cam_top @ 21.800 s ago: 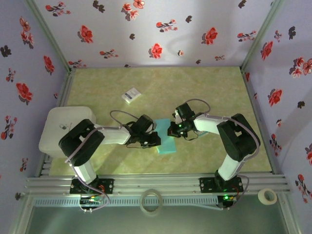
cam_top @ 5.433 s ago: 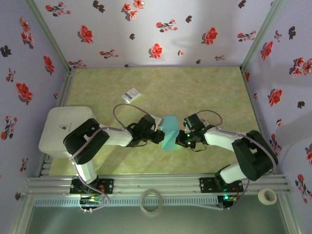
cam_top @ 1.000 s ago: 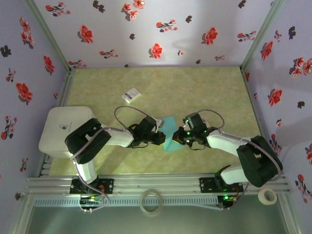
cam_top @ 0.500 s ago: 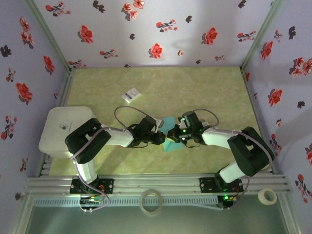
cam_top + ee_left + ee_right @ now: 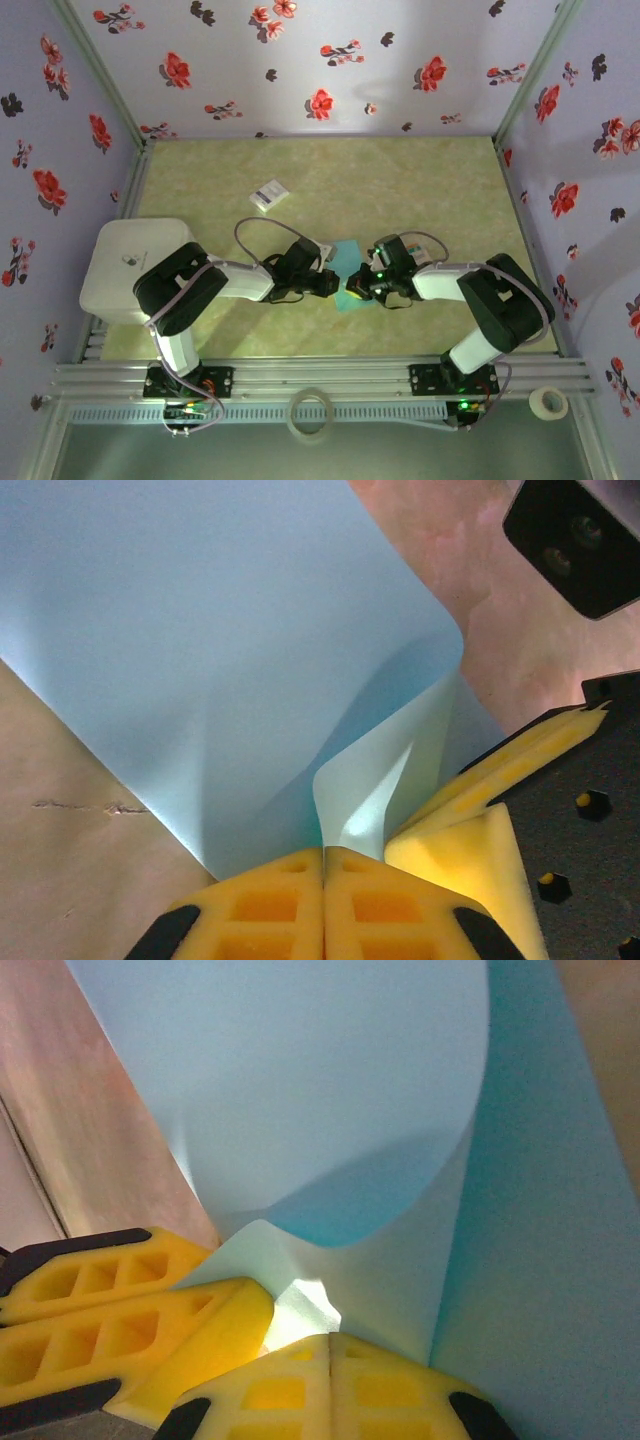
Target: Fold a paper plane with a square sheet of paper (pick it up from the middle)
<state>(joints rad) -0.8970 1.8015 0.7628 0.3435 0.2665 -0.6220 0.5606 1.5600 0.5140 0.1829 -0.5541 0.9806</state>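
Note:
The square sheet of paper (image 5: pixel 350 268) is teal and lies half-folded at mid-table, squeezed between both wrists. In the left wrist view the sheet (image 5: pixel 200 630) curls upward, and my left gripper (image 5: pixel 323 852) is shut on its near edge. The right arm's yellow fingers (image 5: pixel 470 815) press in from the right beside it. In the right wrist view the paper (image 5: pixel 330 1090) bows into a loop. My right gripper (image 5: pixel 330 1340) is shut on the same bunched edge, with the left arm's yellow fingers (image 5: pixel 130 1305) touching alongside. From above, the left gripper (image 5: pixel 328 283) and the right gripper (image 5: pixel 357 285) nearly meet.
A small card (image 5: pixel 269 194) lies behind and to the left on the green table (image 5: pixel 440 180). A white box (image 5: pixel 125 262) sits at the left edge. Two tape rolls (image 5: pixel 310 412) (image 5: pixel 547 402) rest on the front rail. Flowered walls enclose three sides.
The right gripper has shifted slightly toward the front, beside the left gripper. The teal sheet has bunched into a smaller, more covered patch between them. The left arm has shifted slightly and turned.

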